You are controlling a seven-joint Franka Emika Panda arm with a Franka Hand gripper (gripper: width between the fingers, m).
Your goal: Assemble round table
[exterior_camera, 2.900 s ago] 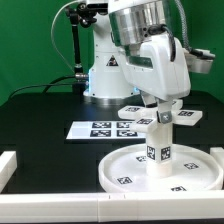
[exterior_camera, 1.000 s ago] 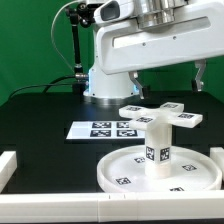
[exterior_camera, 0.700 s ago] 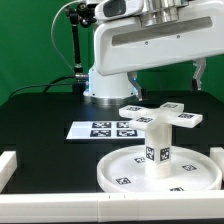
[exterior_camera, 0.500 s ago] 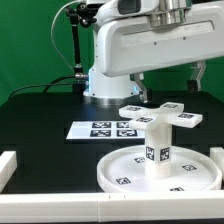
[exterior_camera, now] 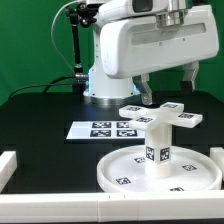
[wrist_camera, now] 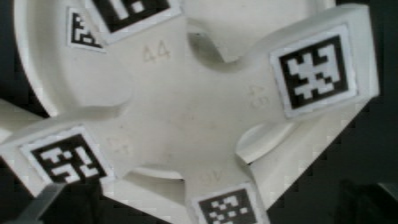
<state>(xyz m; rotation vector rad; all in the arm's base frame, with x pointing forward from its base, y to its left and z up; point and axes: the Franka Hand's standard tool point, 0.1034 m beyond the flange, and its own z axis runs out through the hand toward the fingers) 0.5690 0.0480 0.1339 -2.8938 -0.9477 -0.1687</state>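
The round table's white rimmed disc (exterior_camera: 128, 172) lies at the front right of the black table. Its short tagged leg (exterior_camera: 157, 148) stands upright in the disc's middle. The cross-shaped base (exterior_camera: 160, 115) sits on top of the leg. My gripper (exterior_camera: 167, 85) hangs open above the cross, clear of it, with one finger (exterior_camera: 143, 88) on each side and nothing between them. In the wrist view the cross-shaped base (wrist_camera: 178, 100) fills the picture from above, its tagged arms spreading outward.
The marker board (exterior_camera: 105, 129) lies flat behind the disc. A white rail (exterior_camera: 8, 165) stands at the exterior view's left and another (exterior_camera: 50, 206) along the front edge. The robot's pedestal (exterior_camera: 103, 78) rises at the back.
Since the earliest frame the hand has let go of the table parts and risen. Its fingers now show above the cross.
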